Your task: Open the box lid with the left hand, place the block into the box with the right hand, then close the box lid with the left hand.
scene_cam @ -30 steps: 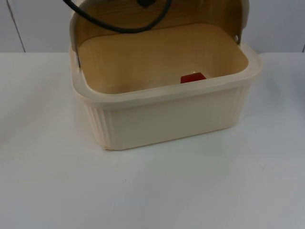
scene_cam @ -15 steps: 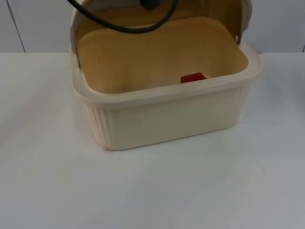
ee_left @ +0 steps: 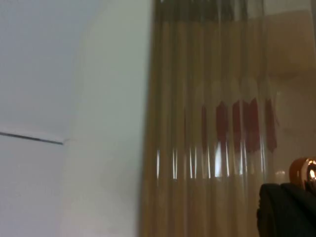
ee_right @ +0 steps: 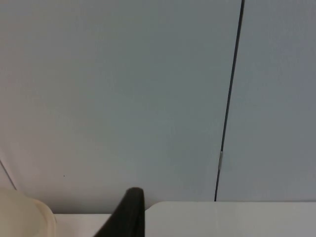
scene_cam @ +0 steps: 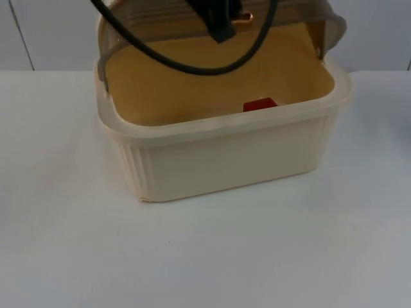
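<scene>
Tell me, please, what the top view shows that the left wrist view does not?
The top view gives the whole cream box on the white table, its lid raised at the back, the left gripper at the lid. The left wrist view gives the lid's ribs close up, the red block broken into stripes through them. Both show that block and a copper knob. The right gripper waits facing the partition wall.

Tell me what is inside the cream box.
A red block lies inside the box, near its front wall, which covers the block's lower part. The ribbed lid hangs partly above, left gripper at it.
</scene>
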